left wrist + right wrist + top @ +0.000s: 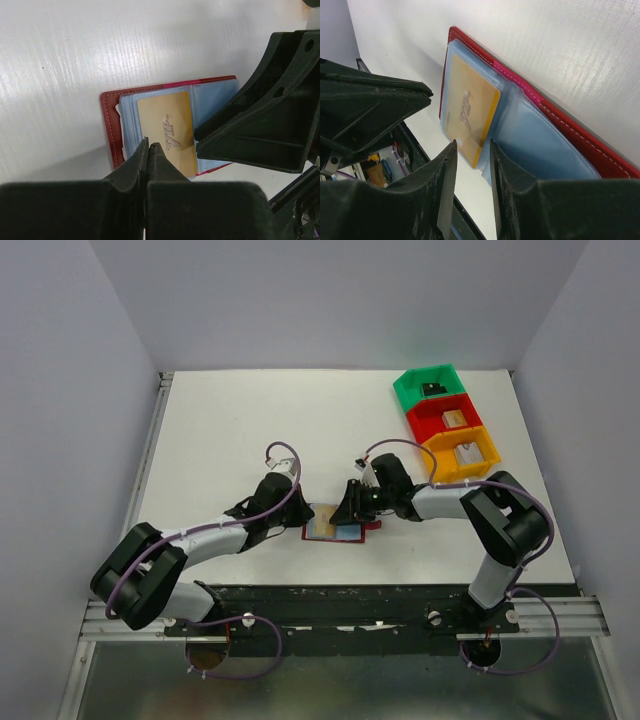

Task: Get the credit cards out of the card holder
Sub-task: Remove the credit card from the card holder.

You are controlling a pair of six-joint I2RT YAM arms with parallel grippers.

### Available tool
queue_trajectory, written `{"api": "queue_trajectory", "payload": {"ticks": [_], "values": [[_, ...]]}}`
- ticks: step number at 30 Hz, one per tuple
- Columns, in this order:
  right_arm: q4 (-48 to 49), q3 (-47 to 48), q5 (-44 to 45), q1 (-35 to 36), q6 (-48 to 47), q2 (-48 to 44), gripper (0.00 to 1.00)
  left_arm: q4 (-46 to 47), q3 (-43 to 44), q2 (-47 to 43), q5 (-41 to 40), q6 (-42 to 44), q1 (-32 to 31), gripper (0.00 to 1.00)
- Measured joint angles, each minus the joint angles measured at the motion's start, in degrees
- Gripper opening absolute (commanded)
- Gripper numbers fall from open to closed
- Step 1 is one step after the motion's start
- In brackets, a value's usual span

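- Left jaws: clenched tight with nothing between them. The fingertips [141, 152] are planted on the near-left part of the card holder [107, 119], right at the edge of the blue sleeve. I'd read that as a hold-down, so keep the pressure on the sleeve or leather, not on the card, or the card gets pinned too.
- Middle: the card holder lies open and flat on the counter [250, 430], near its front edge between the two arms. A gold card [166, 131] with "VIP" on it sits in the left blue pocket. I can't tell whether other cards are tucked behind it.
- Right jaws: parted, not gripping anything yet. In the right wrist view the fingertips [448, 162] sit either side of the gold card's near corner.
- To do this well, I think the right jaws should clamp only the bare card edge that sticks out, not the plastic. Then slide it out along the pocket's opening, low and flat. Lifting steeply would probably drag the whole holder up.
- Far right: the green, red and orange bins [447, 420] are well apart from all this.
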Motion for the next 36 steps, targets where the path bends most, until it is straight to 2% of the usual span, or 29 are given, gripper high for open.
{"api": "queue_trajectory", "payload": {"ticks": [17,36], "values": [[1.75,-0.20,-0.07,0.02,0.44,0.87,0.36,-0.09,0.00,1.75,0.09,-0.87,-0.28,0.00],[0.15,-0.28,0.11,0.00,-0.59,-1.81,0.40,-0.98,-0.20,0.90,-1.38,-1.05,-0.50,0.00]]}}
